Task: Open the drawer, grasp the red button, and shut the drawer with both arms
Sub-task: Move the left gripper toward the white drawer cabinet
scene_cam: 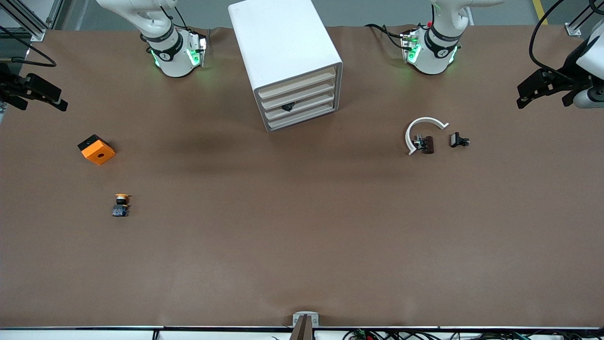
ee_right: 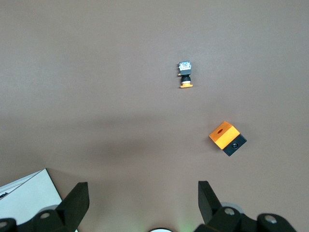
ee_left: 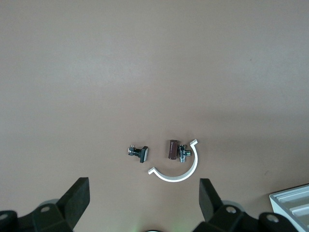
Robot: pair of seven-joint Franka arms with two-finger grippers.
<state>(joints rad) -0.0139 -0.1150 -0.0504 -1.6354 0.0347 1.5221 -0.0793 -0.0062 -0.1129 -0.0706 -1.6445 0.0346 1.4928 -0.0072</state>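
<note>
Brown matte surface (scene_cam: 302,245) fills nearly everything, slightly wrinkled, soft shadow bands across its middle. Even overhead light, no hard glare. Grey floor (scene_cam: 377,12) strip at 12 o'clock, with a yellow floor line (scene_cam: 539,10) toward 1 o'clock. Aluminium frame posts (scene_cam: 28,19) at 10 and 2 o'clock corners. White edge rail (scene_cam: 94,333) at 6 o'clock, small metal bracket (scene_cam: 305,321) mid-edge, loose cables (scene_cam: 424,334) at 5 o'clock.

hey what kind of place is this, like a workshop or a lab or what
Most likely a robotics lab. Two arms are mounted at a table covered in brown sheeting, with loose test parts laid out: a small cabinet, an orange cube, a yellow-capped button. Cables run along the edge.
</note>
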